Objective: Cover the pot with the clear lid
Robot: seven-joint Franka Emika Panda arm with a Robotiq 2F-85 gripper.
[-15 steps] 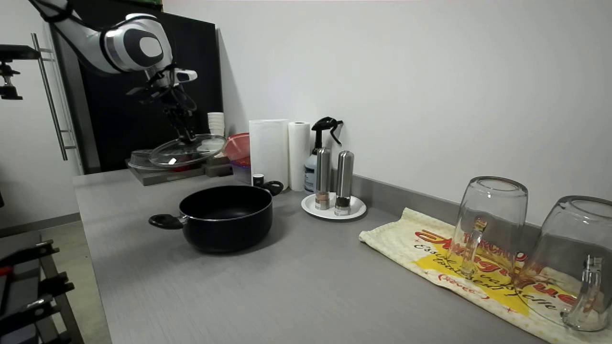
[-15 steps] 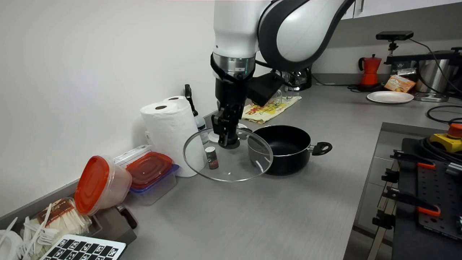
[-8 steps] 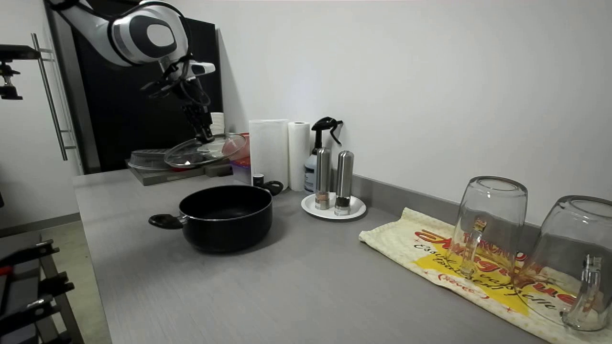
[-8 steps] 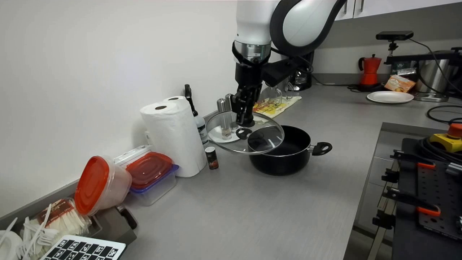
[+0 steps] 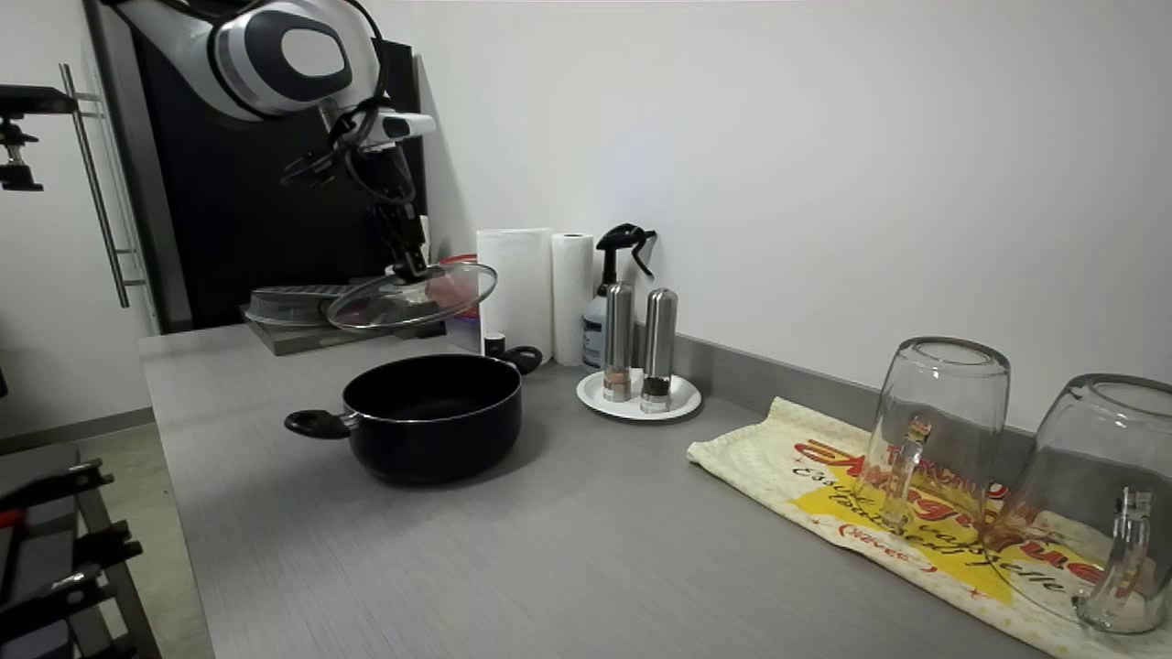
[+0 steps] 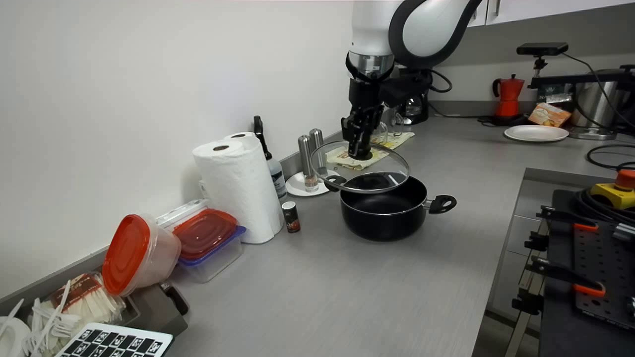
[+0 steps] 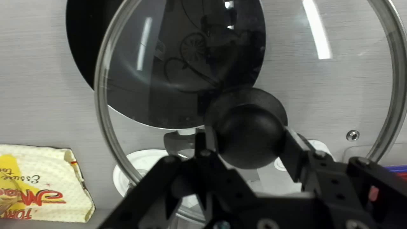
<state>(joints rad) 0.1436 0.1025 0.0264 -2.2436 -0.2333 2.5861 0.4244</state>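
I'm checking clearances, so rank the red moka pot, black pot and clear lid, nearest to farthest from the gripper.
From the gripper, in an exterior view:
1. Clear lid: held directly beneath.
2. Black pot: below, slightly right.
3. Red moka pot: background, upper right.

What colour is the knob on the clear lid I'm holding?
Black. The knob shows best in the wrist view, large and near the camera.

Exterior views face the pot (image 5: 435, 434) from opposite sides, the wrist view from above.
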